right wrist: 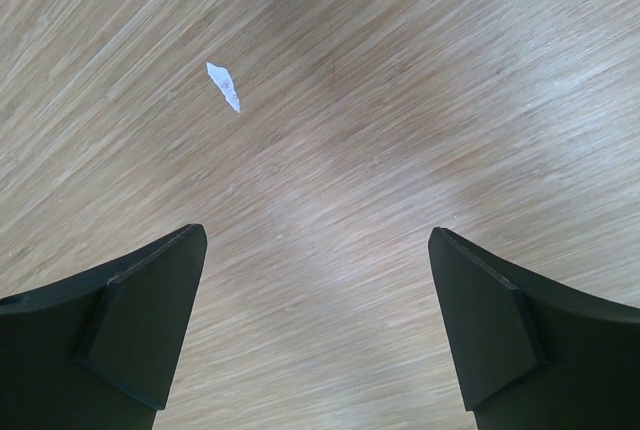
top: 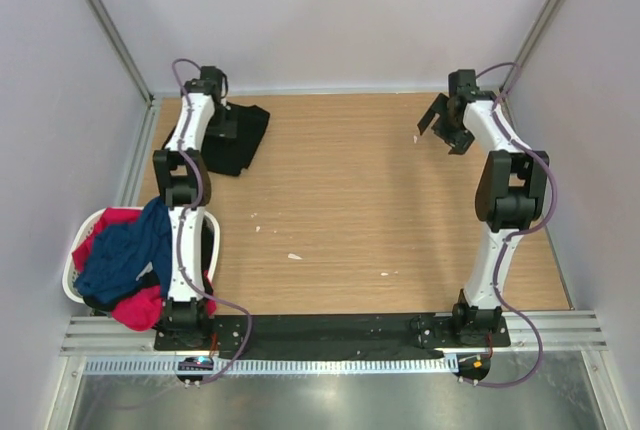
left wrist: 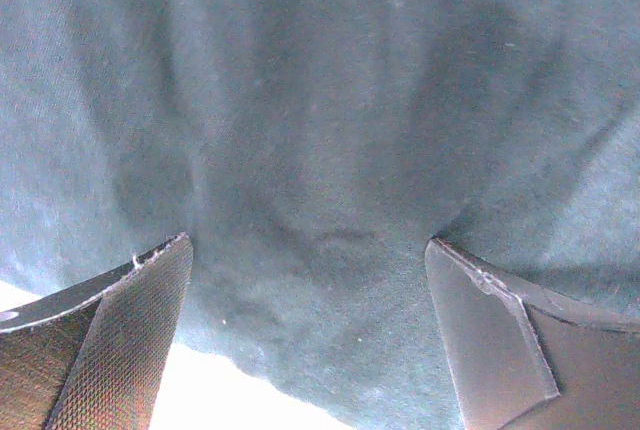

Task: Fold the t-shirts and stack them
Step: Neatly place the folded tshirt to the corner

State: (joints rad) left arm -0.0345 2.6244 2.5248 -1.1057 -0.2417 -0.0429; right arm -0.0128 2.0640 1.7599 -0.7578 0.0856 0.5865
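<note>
Presently the black t-shirt (top: 245,135) lies at the upper left of the table (top: 380,200), directly under the left gripper (left wrist: 308,243), whose jaws stand wide and hold nothing. The navy t-shirt (top: 125,250) and red-pink t-shirt (top: 140,308) sit in the basket (top: 72,262) at lower left. The right gripper (right wrist: 318,232), equally wide, hangs at upper right, well apart.

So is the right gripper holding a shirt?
No, the right gripper is open above the table, nothing between its jaws.

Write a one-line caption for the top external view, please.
Left hand open at the black t-shirt, right hand open over the table; navy t-shirt and red-pink t-shirt lie in the basket.
</note>
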